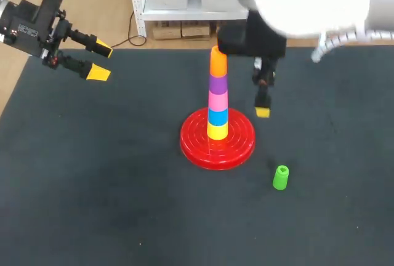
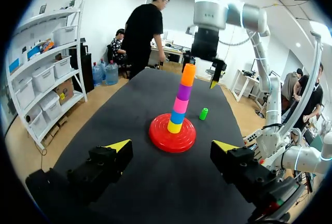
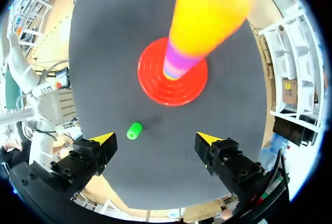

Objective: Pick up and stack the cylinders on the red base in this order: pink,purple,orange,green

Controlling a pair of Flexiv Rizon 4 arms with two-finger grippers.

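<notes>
Head view places the upright green cylinder [image 1: 280, 177] at lower right, below your open, empty right gripper [image 1: 261, 92] beside the stack [image 1: 217, 96], nearer than your left gripper [image 1: 101, 61].

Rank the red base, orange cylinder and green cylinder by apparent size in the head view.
1. Red base, clearly largest.
2. Orange cylinder and green cylinder look close; orange sits higher, nearer the camera, so I won't rank them.

The table [image 1: 92, 204] has a dark charcoal top, flat and matte. Two tiny pale specks [image 1: 140, 244] lie toward the table's near edge.
</notes>
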